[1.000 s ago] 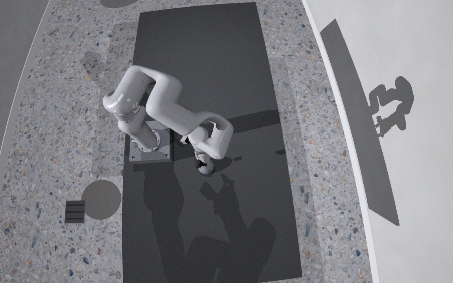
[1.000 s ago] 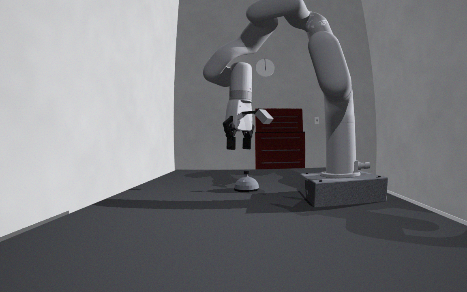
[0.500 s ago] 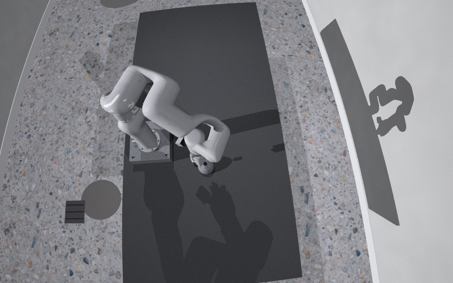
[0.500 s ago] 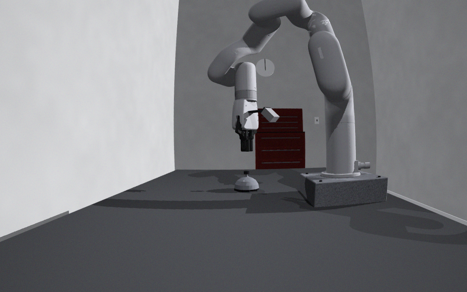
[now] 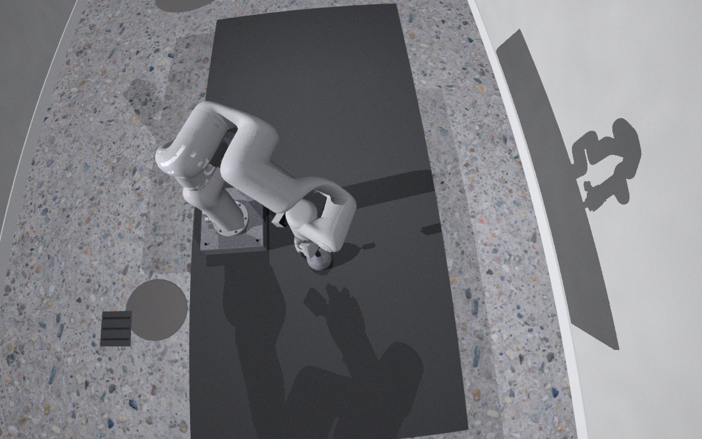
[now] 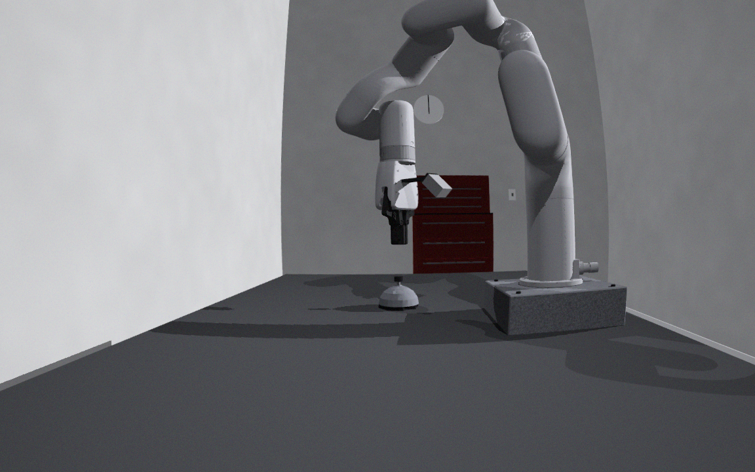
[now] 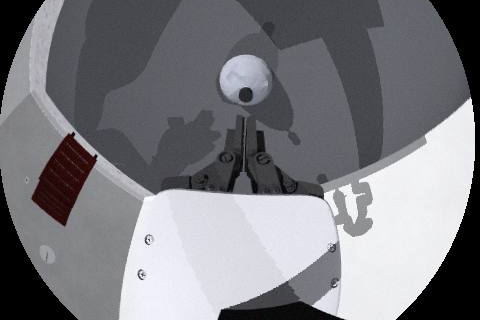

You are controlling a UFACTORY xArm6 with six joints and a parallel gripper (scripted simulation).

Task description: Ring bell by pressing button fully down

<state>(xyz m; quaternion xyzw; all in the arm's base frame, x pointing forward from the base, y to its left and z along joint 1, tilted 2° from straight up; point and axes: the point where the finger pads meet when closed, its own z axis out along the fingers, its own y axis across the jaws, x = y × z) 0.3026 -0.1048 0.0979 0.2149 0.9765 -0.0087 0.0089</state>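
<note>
— Pale grey, that dome of the bell [image 6: 398,297]; it stands upright on the dark table [image 6: 368,398], just beside the arm's stone-look pedestal [image 6: 615,293]. Why is the gripper [image 6: 398,239] hanging straight above it?

— Because the button [image 6: 398,278] is small and sits at the very top. A vertical approach would push down through the bell's middle, so I'd expect it to slide or tip very little.

— And the jaws? Pinched together on nothing?

— Yes, clenched empty. In the wrist view the two fingers meet in one narrow tip pointing at the bell [image 7: 246,79]. My guess is that's deliberate: a single blunt tip suits a small button better than two spread prongs, which might straddle it.

— Is it centred?

— Roughly. In the wrist view the dark button [image 7: 246,95] lies right ahead of the fingertips, but from the top the wrist hides most of the bell [image 5: 320,264], so I can't vouch for exact alignment.

— Contact yet?

— None. Clear air shows between tip and button. The press, the release and the withdrawal all seem yet to come.
</note>
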